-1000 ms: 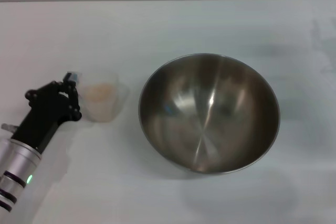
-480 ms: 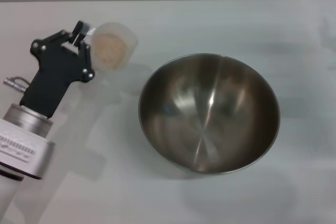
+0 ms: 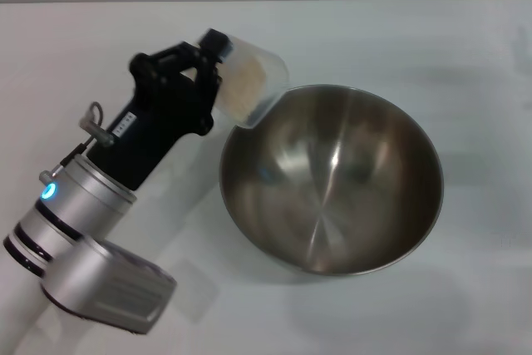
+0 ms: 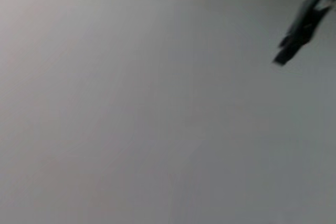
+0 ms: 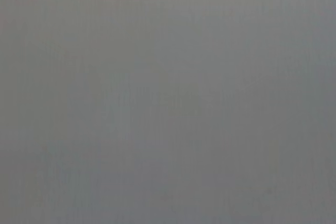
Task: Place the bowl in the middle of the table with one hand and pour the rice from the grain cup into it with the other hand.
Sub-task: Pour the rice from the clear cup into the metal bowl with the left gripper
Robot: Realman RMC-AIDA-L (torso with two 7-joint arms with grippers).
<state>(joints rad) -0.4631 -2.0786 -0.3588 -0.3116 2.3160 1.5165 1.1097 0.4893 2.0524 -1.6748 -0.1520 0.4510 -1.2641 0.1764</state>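
Note:
The steel bowl (image 3: pixel 331 179) sits on the white table (image 3: pixel 465 47), a little right of the middle, its shiny inside bare. My left gripper (image 3: pixel 218 60) is shut on the grain cup (image 3: pixel 252 81) and holds it raised and tilted over the bowl's upper left rim. The pale rice (image 3: pixel 243 89) is still heaped inside the cup. The right gripper is out of view. The left wrist view shows only a dark fingertip (image 4: pixel 300 31) against a blank grey surface.
The table's far edge (image 3: pixel 266 1) runs across the top of the head view. My left arm (image 3: pixel 91 230) crosses the table's left front.
My left gripper has lifted the grain cup off the table and carried it right, to the bowl's rim, and tilted it. The bowl has not moved.

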